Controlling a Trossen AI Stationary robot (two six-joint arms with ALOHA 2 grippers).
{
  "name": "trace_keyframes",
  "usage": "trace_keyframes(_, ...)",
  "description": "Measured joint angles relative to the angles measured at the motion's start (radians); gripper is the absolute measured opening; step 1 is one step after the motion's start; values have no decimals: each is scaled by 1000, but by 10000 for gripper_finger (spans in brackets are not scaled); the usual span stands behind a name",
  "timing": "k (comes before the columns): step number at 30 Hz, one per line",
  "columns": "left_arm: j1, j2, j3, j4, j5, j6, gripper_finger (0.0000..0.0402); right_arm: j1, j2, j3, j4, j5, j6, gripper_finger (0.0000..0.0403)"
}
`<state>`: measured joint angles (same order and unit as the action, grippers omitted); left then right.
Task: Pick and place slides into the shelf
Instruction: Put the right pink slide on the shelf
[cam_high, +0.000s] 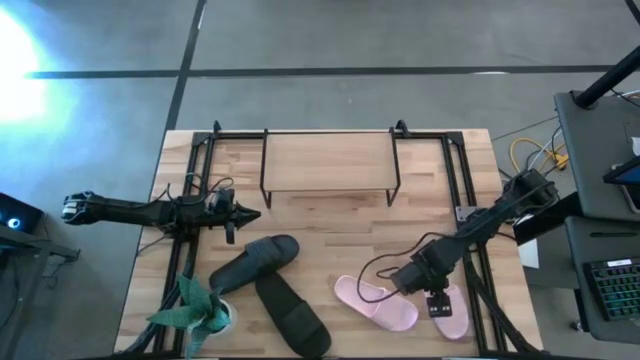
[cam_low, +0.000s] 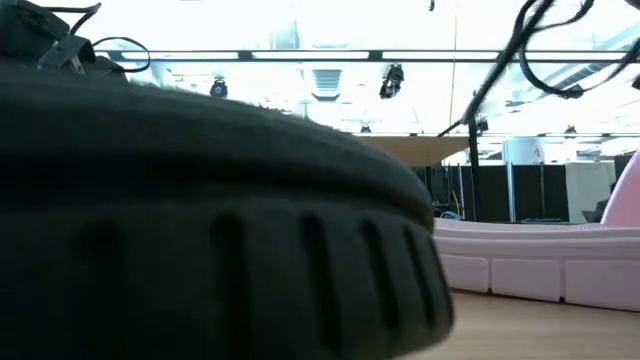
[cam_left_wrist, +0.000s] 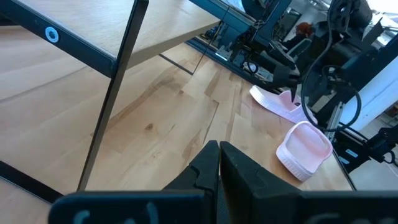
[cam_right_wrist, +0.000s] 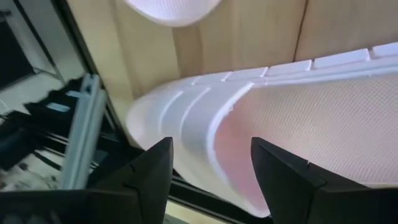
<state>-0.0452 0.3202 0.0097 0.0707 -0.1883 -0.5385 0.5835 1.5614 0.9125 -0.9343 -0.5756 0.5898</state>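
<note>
Right hand (cam_high: 437, 301) is hovering with fingers spread over the pink slide (cam_high: 450, 310) nearest the table's (cam_high: 330, 225) right edge, the wrist view showing its strap between the two fingers (cam_right_wrist: 149, 177), apparently lining up for a grasp across its width. The second pink slide (cam_high: 376, 301) is lying just beside it. Left hand (cam_high: 248, 214) is waiting with fingers pressed together near the shelf's (cam_high: 328, 160) left legs, clear of the working arm. Both dark slides (cam_high: 270, 285) are lying in front of it, beside the plant (cam_high: 195, 308). The shelf is standing at the table's far edge with nothing on its top board, so all four slides are judged still to be placed.
</note>
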Motion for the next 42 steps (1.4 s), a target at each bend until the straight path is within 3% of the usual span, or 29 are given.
trace_keyframes(6,0,0,0,0,0,0,0,1,22,-26,6,-22,-15,208)
trace_keyframes(23,0,0,0,0,0,0,0,61,27,-78,53,-220,-15,197)
trace_keyframes(29,0,0,0,0,0,0,0,72,26,-77,67,-236,-4,149)
trace_keyframes(37,0,0,0,0,0,0,0,71,26,-76,111,-243,6,29)
trace_keyframes(42,0,0,0,0,0,0,0,71,25,-77,114,-223,62,13)
